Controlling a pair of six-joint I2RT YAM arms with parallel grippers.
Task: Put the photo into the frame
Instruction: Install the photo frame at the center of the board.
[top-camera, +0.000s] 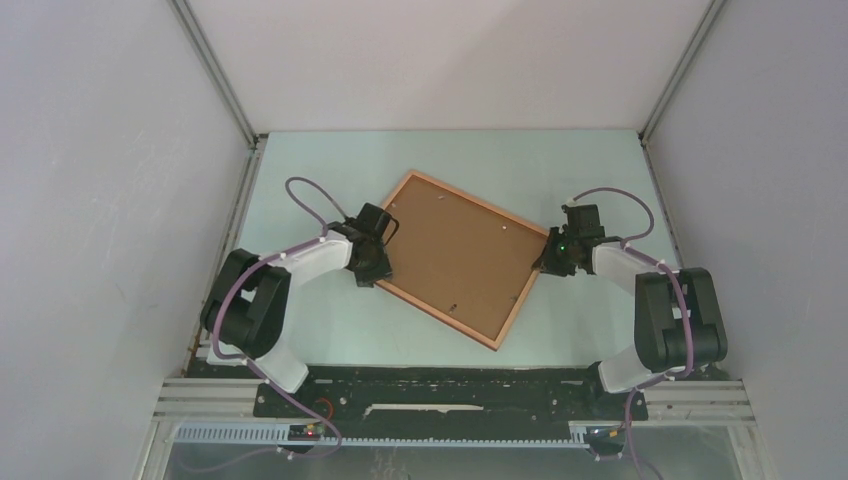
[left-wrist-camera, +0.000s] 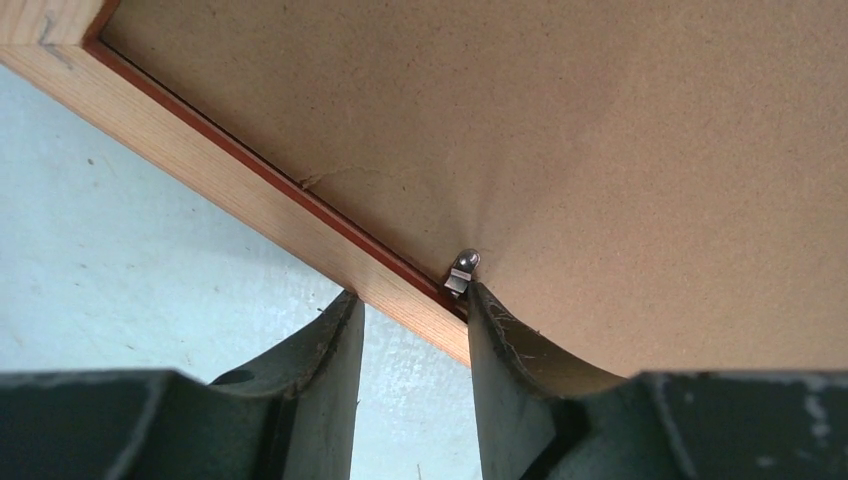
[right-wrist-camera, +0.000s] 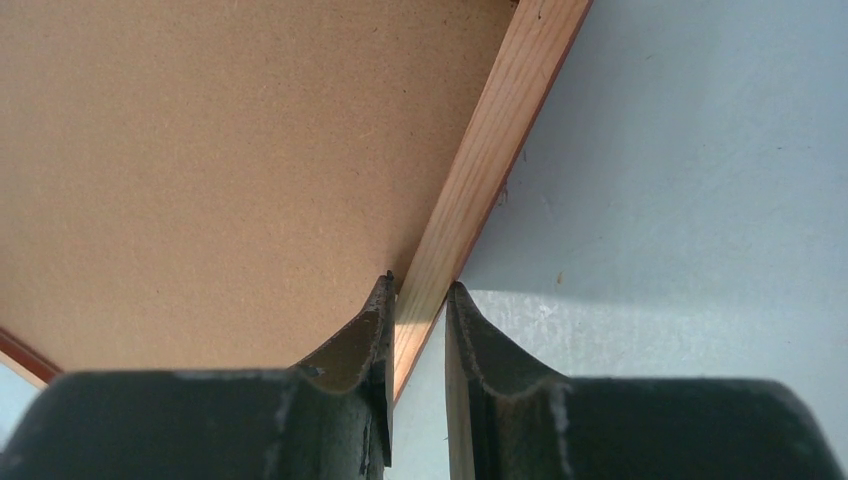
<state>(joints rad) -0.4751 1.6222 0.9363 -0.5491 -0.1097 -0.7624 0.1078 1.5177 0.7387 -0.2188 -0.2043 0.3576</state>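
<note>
Lying flat on the pale green worktop (top-camera: 400, 335), the frame (top-camera: 480, 202) was back side up. It sat at a slant between the two arms. Its brown backing board (top-camera: 455, 250) filled the wooden rim.

The left pincer (left-wrist-camera: 408, 295) was at the frame's left edge. It was open only a little, just as wide as the rim, and it pinched the rim. One finger (left-wrist-camera: 335, 350) was on the outside, over the worktop. The other finger (left-wrist-camera: 500, 340) pressed on the board, right beside a small metal clip (left-wrist-camera: 462, 270).

The right pincer (right-wrist-camera: 420, 285) was on the frame's right side, near the corner. It was nearly closed too and pinched the rim. One finger was on the board side and one was on the outside.
</note>
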